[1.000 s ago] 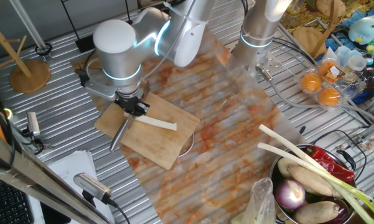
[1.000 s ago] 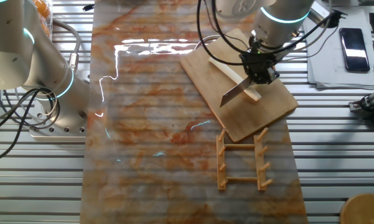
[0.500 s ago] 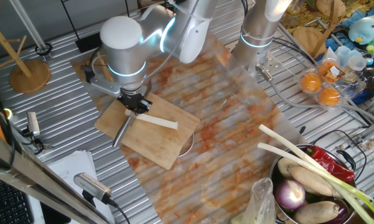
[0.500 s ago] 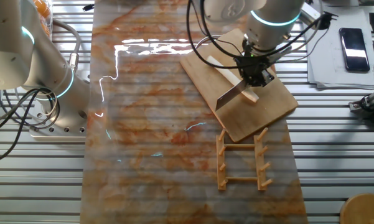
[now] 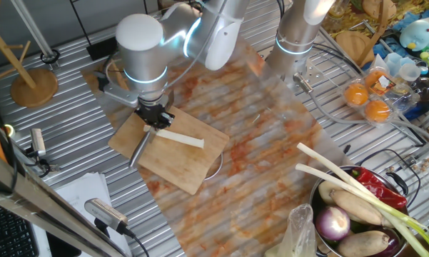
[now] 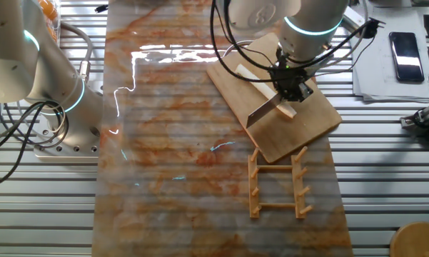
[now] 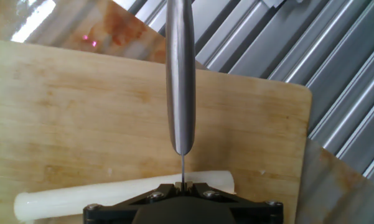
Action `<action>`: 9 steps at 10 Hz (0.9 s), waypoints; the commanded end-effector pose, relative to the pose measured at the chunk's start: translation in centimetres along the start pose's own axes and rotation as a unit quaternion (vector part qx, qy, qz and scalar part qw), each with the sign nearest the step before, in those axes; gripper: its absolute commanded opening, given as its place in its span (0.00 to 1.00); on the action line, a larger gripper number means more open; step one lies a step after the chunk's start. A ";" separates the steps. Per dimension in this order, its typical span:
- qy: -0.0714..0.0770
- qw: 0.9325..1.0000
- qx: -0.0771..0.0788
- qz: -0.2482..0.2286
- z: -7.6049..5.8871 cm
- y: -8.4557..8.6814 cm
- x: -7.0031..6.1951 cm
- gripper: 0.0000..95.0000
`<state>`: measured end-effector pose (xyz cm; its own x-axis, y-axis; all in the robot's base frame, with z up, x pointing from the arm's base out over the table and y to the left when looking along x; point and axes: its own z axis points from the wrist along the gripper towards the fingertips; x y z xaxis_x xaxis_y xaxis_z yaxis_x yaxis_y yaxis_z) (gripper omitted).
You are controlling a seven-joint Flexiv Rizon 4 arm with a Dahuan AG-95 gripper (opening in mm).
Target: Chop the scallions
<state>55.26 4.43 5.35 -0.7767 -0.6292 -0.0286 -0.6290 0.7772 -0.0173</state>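
A single pale cream scallion stalk [image 5: 180, 138] lies across the wooden cutting board [image 5: 178, 168]. My gripper [image 5: 155, 118] is shut on a knife [image 5: 139, 148], and the handle slants down over the board's left part. In the other fixed view the gripper [image 6: 290, 84] hangs above the scallion [image 6: 244, 72], and the knife [image 6: 263, 111] crosses it near one end. From the hand view, the knife's handle [image 7: 179, 74] runs straight away from the gripper [image 7: 183, 185]. The scallion [image 7: 81, 198] lies crosswise just under the jaws on the cutting board [image 7: 81, 118].
A wooden rack [image 6: 277, 183] lies just beside the board. A metal bowl [image 5: 321, 193] holds an onion, potatoes, a red pepper and long green-leaved stalks [image 5: 357, 182]. Oranges [image 5: 367, 100] sit far right, a wooden stand [image 5: 32, 82] far left, a phone [image 6: 405, 46] beside papers.
The gripper with the knife has shifted a little and the arm's elbow has swung with it. In the last half second it has barely moved. The scallion has not shifted.
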 end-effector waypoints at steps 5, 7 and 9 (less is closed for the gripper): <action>0.005 1.000 0.006 0.008 2.7 0.5 -2.6 0.00; 0.008 1.000 0.007 0.002 2.8 0.9 -1.5 0.00; 0.008 1.000 0.013 -0.012 2.3 1.3 0.2 0.00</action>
<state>54.09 5.19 5.40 -0.7611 -0.6484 -0.0151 -0.6472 0.7609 -0.0469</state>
